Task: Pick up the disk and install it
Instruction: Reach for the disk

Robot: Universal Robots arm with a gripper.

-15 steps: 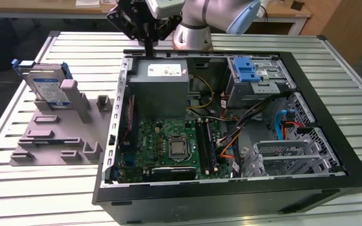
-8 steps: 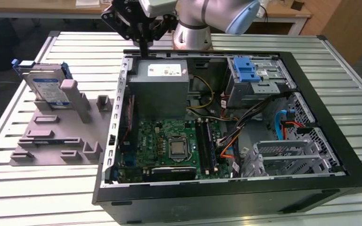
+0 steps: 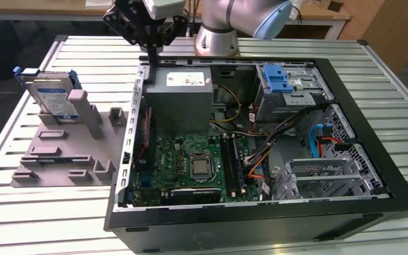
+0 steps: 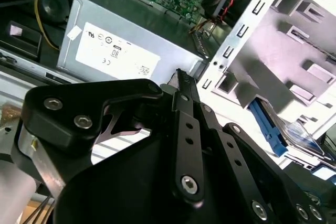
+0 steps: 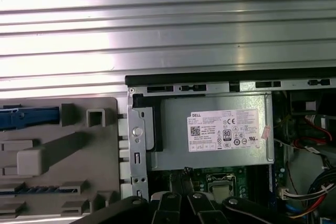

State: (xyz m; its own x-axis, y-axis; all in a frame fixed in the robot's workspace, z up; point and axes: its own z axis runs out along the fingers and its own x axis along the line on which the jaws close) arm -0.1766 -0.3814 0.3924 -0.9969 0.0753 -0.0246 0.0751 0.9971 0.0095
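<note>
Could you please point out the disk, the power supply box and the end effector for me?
the disk (image 3: 53, 101), exterior view, on its white-and-blue label.
the power supply box (image 3: 179, 109), exterior view, on its plain grey face.
the end effector (image 3: 152, 57), exterior view, between its closed fingertips.

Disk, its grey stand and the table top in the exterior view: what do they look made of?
The disk: silvery body with a slight sheen, likely bare metal, under a white-and-blue paper-like label. Its blue rails look like moulded plastic. The grey stand: matte, uniform grey with blocky pegs, probably plastic, possibly printed. The table top: bright ribbed slats that catch the light, likely aluminium.
</note>
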